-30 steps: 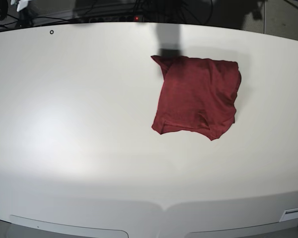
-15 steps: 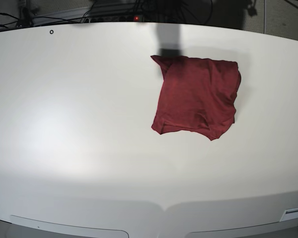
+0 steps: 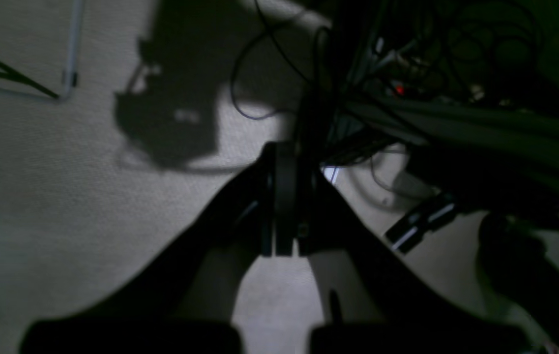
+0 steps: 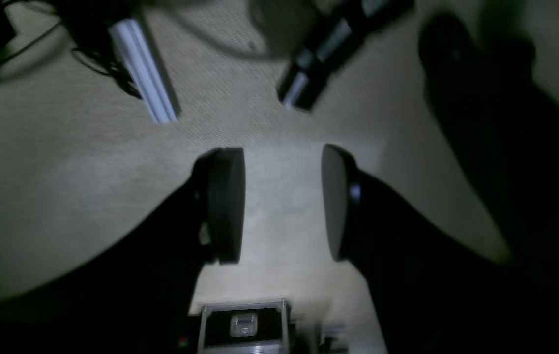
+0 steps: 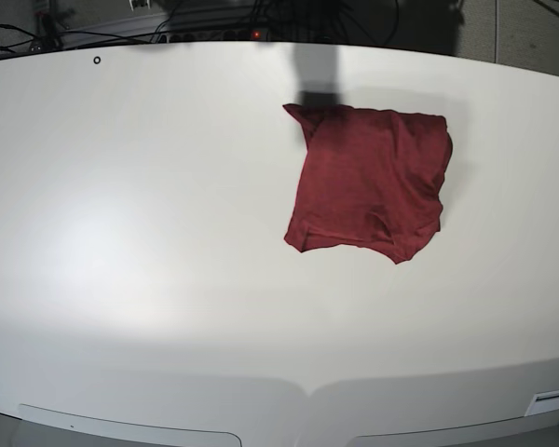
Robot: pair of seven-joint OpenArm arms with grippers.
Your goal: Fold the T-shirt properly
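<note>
Two arms off-table over carpet; left tool [image 3: 281, 199] pinched together, right tool [image 4: 281, 201] parted, T-shirt [image 5: 368, 182] folded.

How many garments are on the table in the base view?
1: a maroon T-shirt, folded into a rough square, lying right of centre toward the far edge of the white table. Nothing else could hide another.

A lab or robot test room is suggested: a wide white table [image 5: 168, 233] is set over carpeted floor [image 3: 63, 196], with tangled cables [image 3: 407, 64], a lit power strip [image 5: 214, 35] and aluminium framing [image 4: 146, 78] behind it.
</note>
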